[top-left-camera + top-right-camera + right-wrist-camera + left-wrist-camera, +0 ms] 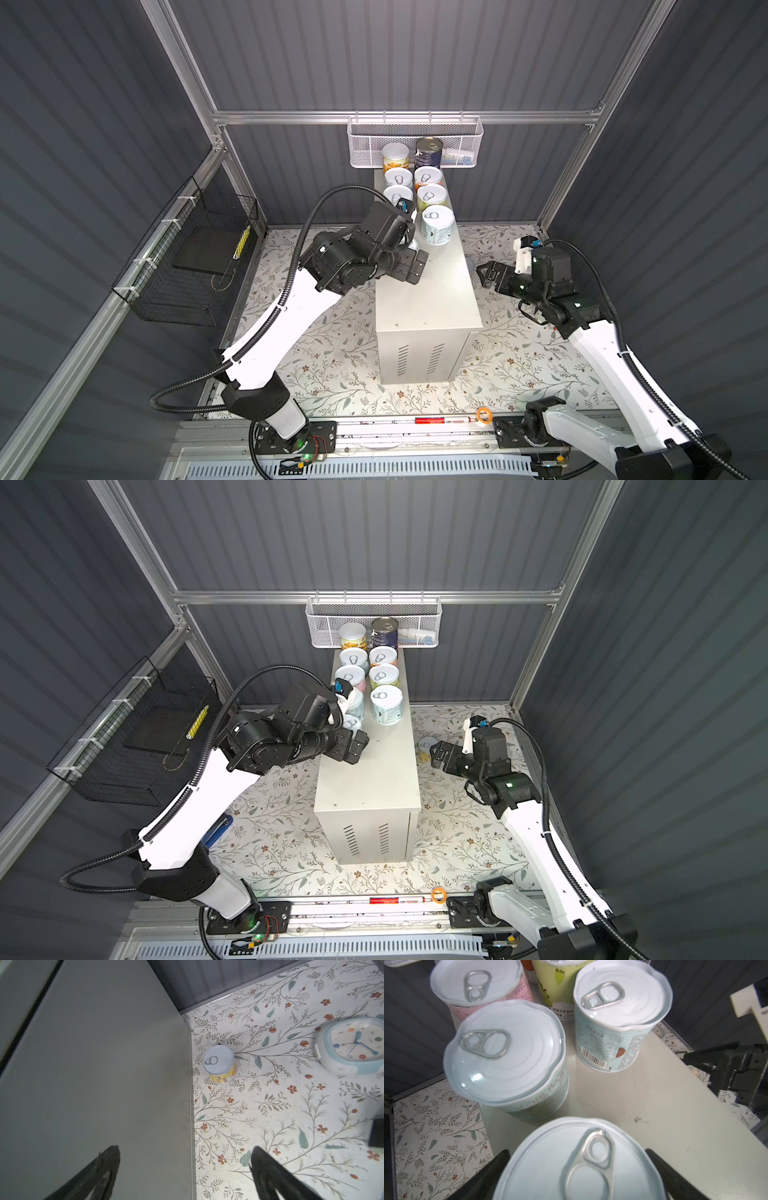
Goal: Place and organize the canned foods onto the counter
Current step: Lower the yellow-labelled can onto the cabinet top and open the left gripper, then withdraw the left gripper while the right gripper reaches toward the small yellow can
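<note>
Left pincer [574,1152] astride can [550,1169], wire basket [166,307] holding dark board [203,249]

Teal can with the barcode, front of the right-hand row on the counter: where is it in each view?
In a top view: teal can just right of picture centre, nearest in its row.
In a top view: at picture centre, same row end.
Left wrist: barcode facing the camera, beside the other teal can.
Right wrist: not in it.
Shared landmark: the counter, seen in all four views.
</note>
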`<act>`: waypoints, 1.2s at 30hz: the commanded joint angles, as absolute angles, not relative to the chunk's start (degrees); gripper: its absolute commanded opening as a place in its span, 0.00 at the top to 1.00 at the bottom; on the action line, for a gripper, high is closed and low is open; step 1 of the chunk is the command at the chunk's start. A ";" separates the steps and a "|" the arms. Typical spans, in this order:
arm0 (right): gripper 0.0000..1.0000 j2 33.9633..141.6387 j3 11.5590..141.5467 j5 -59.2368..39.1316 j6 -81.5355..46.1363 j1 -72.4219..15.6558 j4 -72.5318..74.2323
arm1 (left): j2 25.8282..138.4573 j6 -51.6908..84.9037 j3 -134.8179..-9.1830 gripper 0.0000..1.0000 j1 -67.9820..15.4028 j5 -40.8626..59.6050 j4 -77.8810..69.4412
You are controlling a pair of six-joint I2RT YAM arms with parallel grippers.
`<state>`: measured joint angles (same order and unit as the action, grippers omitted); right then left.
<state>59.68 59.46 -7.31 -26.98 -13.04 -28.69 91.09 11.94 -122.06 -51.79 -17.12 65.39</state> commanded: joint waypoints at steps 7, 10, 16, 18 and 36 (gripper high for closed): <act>0.01 59.31 59.53 -7.39 -26.62 -12.83 -28.65 | 76.97 7.93 -110.10 0.01 -52.00 -15.29 48.26; 0.01 60.13 59.08 -7.25 -26.26 -12.83 -28.76 | 71.55 7.26 -103.88 0.01 -51.98 -17.43 41.59; 0.01 61.73 58.28 -6.40 -26.01 -12.78 -28.13 | 64.39 6.75 -93.50 0.00 -51.88 -28.26 34.97; 0.01 62.91 58.18 -6.11 -25.81 -12.81 -27.52 | 62.32 7.15 -89.40 0.01 -51.86 -34.15 33.13; 0.01 83.34 63.03 0.20 -24.77 -12.45 -19.31 | 61.49 22.64 -66.57 0.01 -15.50 -6.25 25.47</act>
<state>82.56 60.58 -1.96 -24.86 -12.91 -21.76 60.90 19.25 -68.99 -17.78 -13.52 29.82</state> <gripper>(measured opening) 0.989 0.993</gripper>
